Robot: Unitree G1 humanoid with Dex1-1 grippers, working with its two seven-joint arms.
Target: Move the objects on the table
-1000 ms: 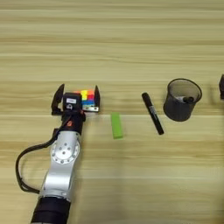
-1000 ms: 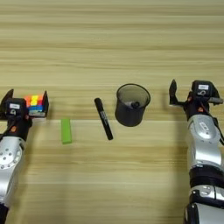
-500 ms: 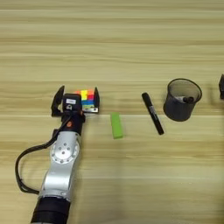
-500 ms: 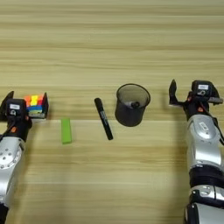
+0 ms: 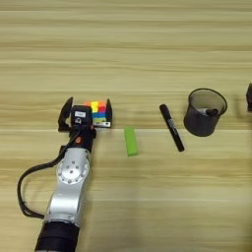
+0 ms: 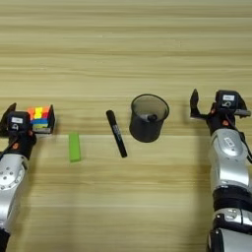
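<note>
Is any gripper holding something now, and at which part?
The left gripper has open fingers around the puzzle cube, not clearly gripping. The right gripper holds nothing.

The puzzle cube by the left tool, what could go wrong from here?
1. The puzzle cube sits off-centre between the open fingers of the left tool, against the right-hand finger, so closing may twist or push it away instead of gripping it.
2. The lime-green block lies close beside it; a sideways sweep could knock it.
3. The right tool waits near the upright mesh pen cup; a careless reach might tip it.
</note>
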